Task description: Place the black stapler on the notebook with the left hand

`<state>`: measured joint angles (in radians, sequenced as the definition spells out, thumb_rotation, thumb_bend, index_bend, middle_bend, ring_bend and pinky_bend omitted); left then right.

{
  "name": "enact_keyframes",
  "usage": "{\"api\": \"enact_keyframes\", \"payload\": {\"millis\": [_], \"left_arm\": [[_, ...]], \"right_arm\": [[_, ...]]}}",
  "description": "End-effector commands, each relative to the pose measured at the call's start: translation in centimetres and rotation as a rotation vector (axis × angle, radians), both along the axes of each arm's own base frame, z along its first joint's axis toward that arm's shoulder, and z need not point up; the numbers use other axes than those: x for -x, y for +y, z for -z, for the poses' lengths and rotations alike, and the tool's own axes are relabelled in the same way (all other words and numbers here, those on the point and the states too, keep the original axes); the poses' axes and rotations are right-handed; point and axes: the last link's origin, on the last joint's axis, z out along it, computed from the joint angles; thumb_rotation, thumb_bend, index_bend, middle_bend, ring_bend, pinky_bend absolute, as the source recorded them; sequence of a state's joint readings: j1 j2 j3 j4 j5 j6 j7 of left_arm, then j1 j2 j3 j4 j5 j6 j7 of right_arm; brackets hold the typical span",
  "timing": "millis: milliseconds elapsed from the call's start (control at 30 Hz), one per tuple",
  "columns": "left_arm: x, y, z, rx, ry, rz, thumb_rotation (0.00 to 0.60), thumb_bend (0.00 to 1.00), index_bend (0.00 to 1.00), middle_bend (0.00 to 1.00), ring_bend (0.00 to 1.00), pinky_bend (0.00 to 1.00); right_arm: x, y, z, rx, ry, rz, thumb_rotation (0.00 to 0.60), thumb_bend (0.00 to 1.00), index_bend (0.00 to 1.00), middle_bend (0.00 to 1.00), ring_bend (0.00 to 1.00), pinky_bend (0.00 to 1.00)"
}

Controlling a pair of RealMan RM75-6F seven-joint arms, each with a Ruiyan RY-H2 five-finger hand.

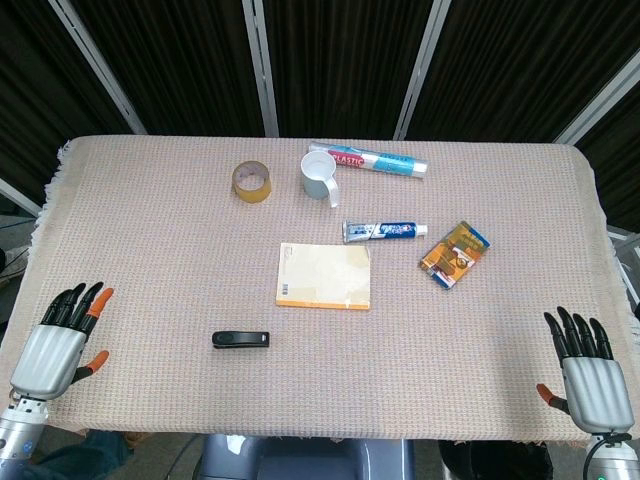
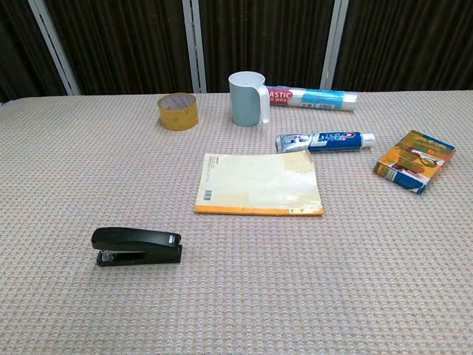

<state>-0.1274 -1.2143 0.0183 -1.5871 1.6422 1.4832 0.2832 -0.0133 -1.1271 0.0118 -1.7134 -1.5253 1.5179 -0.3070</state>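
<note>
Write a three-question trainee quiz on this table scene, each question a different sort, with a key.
1. True or false: the black stapler already lies on the notebook.
2. Which stands nearest the white cup? A. tape roll B. plastic wrap roll C. orange box
3. Fill in: the left hand holds ____.

Key
1. False; the stapler sits on the cloth, nearer the robot and to the notebook's left.
2. B
3. Nothing; its fingers are apart, like the right hand.

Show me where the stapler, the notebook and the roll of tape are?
black stapler [image 2: 137, 245], chest view, middle of its body.
notebook [image 2: 259, 184], chest view, centre of its cover.
tape roll [image 2: 178, 111], chest view, its outer side.
</note>
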Motion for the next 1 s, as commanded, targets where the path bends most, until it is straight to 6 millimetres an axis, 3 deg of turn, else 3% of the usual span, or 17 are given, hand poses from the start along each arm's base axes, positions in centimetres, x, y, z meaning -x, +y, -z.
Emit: {"api": "enact_keyframes", "payload": {"millis": [33, 233, 367, 767, 1000], "left_arm": [[0.0, 0.0, 0.1, 0.004, 0.002, -0.001, 0.600, 0.21, 0.02, 0.03, 0.00, 0.11], [-0.1, 0.1, 0.5, 0.021, 0.005, 0.008, 0.600, 0.21, 0.03, 0.05, 0.02, 0.11], [-0.6, 0.5, 1.2, 0.036, -0.011, 0.046, 0.600, 0.21, 0.04, 0.11, 0.07, 0.15], [-3.0, 3.8, 8.9, 0.262, -0.069, 0.145, 0.600, 0.21, 0.08, 0.18, 0.14, 0.19], [-4.4, 4.8, 11.7, 0.347, -0.130, 0.176, 0.600, 0.21, 0.12, 0.22, 0.17, 0.20]], "right_arm": [[0.0, 0.0, -0.1, 0.003, -0.002, -0.001, 0.600, 0.07, 0.00, 0.00, 0.00, 0.00], [-0.1, 0.1, 0.0, 0.002, 0.000, -0.004, 0.600, 0.07, 0.00, 0.00, 0.00, 0.00], [-0.1, 0.1, 0.0, 0.003, 0.002, -0.002, 0.600, 0.07, 0.00, 0.00, 0.00, 0.00], [-0.1, 0.2, -0.2, 0.013, -0.004, -0.003, 0.600, 0.07, 0.00, 0.00, 0.00, 0.00], [-0.1, 0.3, -0.3, 0.014, -0.006, -0.004, 0.600, 0.07, 0.00, 0.00, 0.00, 0.00]]}}
